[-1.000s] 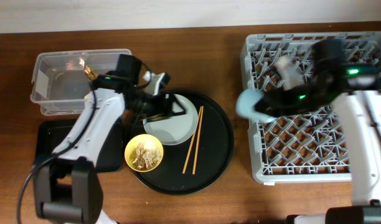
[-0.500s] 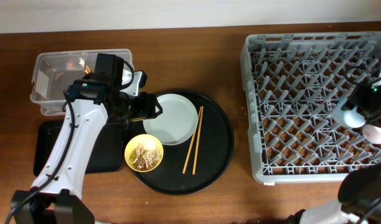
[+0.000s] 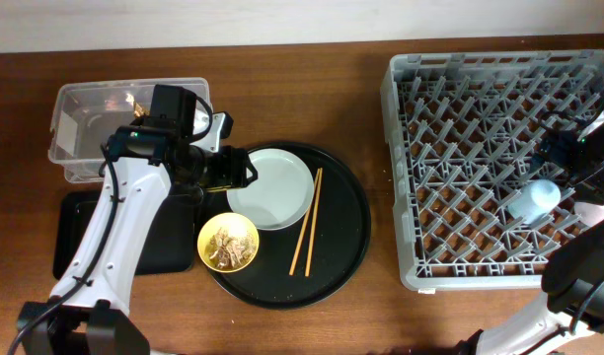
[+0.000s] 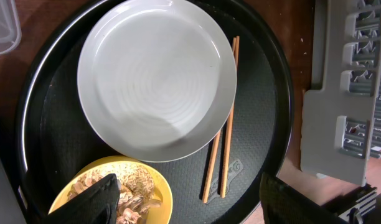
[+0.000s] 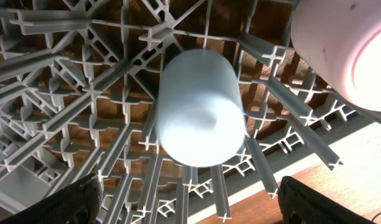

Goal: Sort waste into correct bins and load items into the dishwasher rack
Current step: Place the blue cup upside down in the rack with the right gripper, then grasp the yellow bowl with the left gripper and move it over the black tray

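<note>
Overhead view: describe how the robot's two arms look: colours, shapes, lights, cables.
The left arm and right arm share white tubular links, bulky black joints and a small green light each. A thin black cable trails along the left one. Both end effectors have black fingers.

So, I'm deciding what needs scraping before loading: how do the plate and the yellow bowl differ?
The plate is pale grey-green, the yellow bowl bright yellow. The plate is clearly wider and shallower than the yellow bowl. The plate is bare, while the yellow bowl holds beige food scraps. Both are round and sit upright on the round black tray.
</note>
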